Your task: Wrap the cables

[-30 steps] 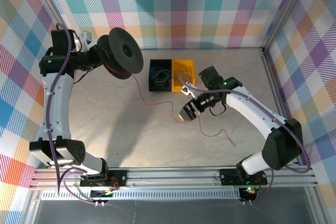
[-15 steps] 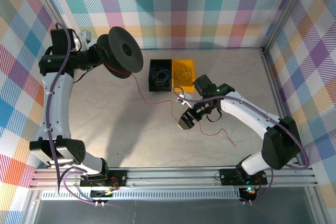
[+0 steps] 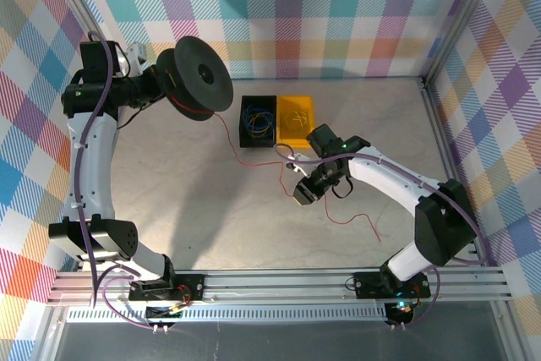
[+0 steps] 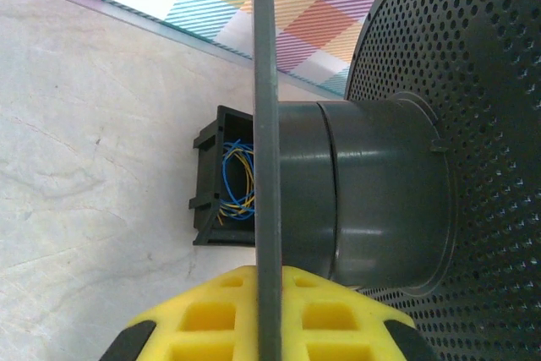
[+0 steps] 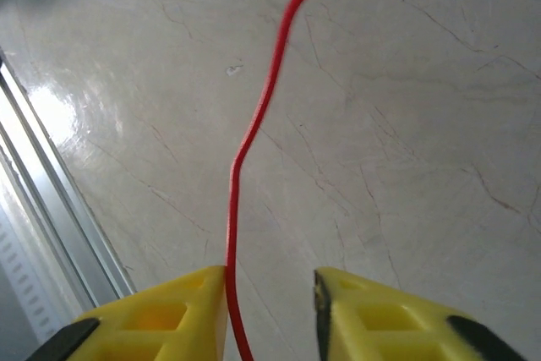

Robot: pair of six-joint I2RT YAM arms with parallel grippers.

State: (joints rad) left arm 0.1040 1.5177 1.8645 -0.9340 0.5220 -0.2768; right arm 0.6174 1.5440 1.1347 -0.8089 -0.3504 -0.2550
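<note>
Red cable (image 5: 254, 116) between right fingers (image 5: 161, 323) (apart)

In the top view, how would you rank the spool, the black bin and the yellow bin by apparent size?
1. The spool: largest, though it is raised nearer the camera.
2. The black bin and the yellow bin: they look about alike, so I would not rank them.

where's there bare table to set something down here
Barest: the table between the left arm and the red cable, and the far right corner beyond the yellow bin. Crowded: the middle, where the cable trails from the spool past the black bin to the right gripper.
</note>
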